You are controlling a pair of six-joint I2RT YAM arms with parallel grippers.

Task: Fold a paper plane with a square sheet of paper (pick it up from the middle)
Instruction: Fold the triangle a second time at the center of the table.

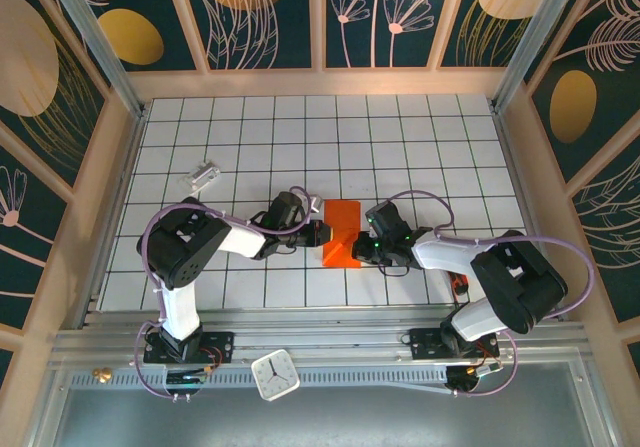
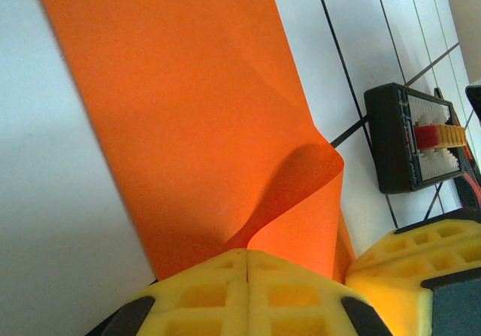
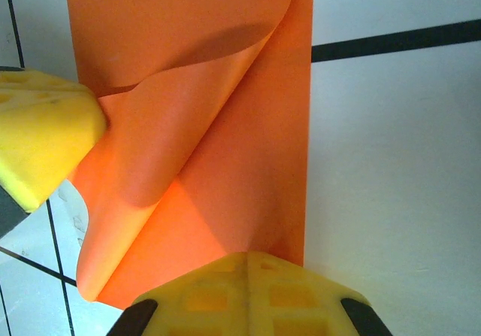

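The square sheet of paper (image 1: 342,231) is bright orange and lies on the tiled table as a narrow upright strip, one layer over another. My left gripper (image 1: 322,233) sits at its left edge. In the left wrist view that gripper (image 2: 248,255) is shut, and a lifted, curling flap of the sheet (image 2: 188,110) runs into its jaw seam. My right gripper (image 1: 361,249) is at the strip's lower right. In the right wrist view it (image 3: 252,258) is shut, tips down on the sheet (image 3: 248,163) near the straight right edge. The paper plane is out of view.
A small black tray (image 2: 413,137) with red bits lies well to the right of the sheet, beside the right arm. A silvery-white block (image 1: 203,175) rests at the back left. A white clock (image 1: 275,375) sits on the near rail. Wooden walls ring the table.
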